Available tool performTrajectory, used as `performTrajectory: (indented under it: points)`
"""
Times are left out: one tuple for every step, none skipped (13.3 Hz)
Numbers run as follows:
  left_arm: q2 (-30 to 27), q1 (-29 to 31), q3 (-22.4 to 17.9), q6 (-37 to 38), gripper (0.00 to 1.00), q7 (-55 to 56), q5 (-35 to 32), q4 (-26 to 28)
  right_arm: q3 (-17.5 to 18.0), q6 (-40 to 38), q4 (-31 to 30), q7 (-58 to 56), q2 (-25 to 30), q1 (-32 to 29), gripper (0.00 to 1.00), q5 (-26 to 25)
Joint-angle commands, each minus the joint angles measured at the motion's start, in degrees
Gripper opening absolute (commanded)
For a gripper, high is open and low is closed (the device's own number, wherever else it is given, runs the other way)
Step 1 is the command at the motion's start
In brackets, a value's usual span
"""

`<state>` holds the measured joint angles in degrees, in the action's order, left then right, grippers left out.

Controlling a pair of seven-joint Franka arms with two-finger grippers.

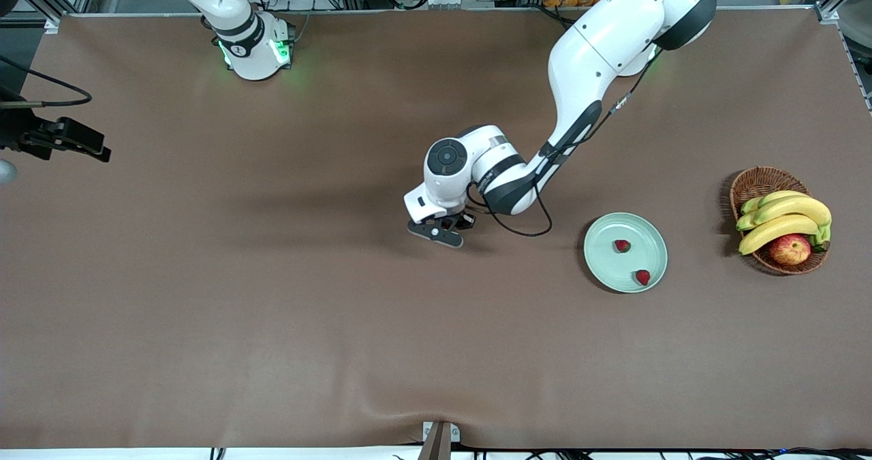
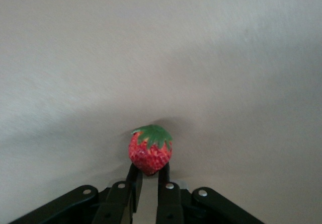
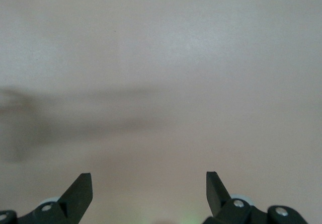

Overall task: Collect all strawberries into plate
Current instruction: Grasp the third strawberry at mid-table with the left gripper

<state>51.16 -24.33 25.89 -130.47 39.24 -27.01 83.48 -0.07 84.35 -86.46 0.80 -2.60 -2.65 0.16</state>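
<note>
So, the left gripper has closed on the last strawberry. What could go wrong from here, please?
1. The left gripper pinches only the lower end of the strawberry, so the berry may slip out on the way.
2. The plate already holds two strawberries; a drop from high could knock one or roll over the low rim.
The right gripper waits open, so no clash seems likely.

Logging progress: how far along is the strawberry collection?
Done: two strawberries lie on the plate. In hand: left tool is shut on the third strawberry, down at the table mid-way along it. Left: carry it to the plate. Right tool waits open.
</note>
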Motion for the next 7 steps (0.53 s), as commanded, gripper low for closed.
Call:
performTrajectory:
  points:
    - [-4.4,5.0,1.2,2.7,0.0,-0.5,-0.8,0.7,1.0,-0.8,0.3,0.8,0.6,-1.3,1.0,0.6]
    - [-6.6,7.0,2.8,5.0,0.0,-0.6,-0.7,1.2,1.0,-0.8,0.3,0.9,0.4,-1.2,1.0,1.1]
    - [-8.3,10.1,4.4,8.2,0.0,-0.8,-0.7,2.3,1.0,-0.7,0.3,1.0,0.3,-1.2,1.0,1.2]
    - [-10.4,13.8,6.4,10.6,0.0,-2.0,-0.7,4.1,1.0,-0.6,0.3,1.0,0.4,-1.2,1.0,1.5]
    - [-12.3,17.5,8.2,11.7,0.0,-4.4,-0.7,6.2,1.0,-0.5,0.3,1.0,0.4,-1.7,1.0,2.2]
    - [-14.9,21.6,9.5,12.6,0.0,-7.3,-0.7,9.3,1.0,-0.5,0.3,0.7,0.3,-2.8,1.0,2.7]
    - [-17.6,25.5,10.8,12.9,0.0,-10.0,-0.7,12.8,1.0,-0.5,0.3,0.4,0.4,-3.1,1.0,2.6]
